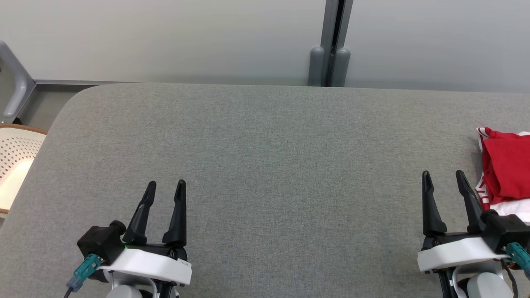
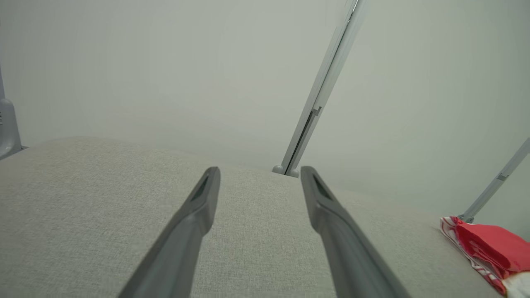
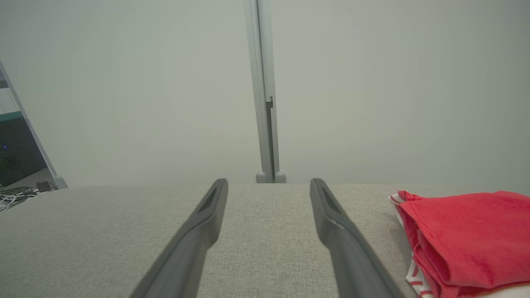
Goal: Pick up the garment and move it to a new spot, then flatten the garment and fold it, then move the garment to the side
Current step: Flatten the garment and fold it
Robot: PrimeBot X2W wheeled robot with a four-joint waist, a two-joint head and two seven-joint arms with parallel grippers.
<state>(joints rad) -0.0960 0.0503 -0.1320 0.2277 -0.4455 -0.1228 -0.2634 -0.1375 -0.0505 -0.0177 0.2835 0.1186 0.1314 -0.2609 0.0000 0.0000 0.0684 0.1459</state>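
Far right on table (image 1: 265,136), garment (image 1: 507,169); leftward, basket (image 1: 18,153).

- Site is presenting as a test lab: pale partition panels (image 1: 165,37) are meeting at a grey post (image 1: 330,41).
- Loose cables (image 3: 14,193) are lying beyond the fabric tabletop (image 1: 265,165).
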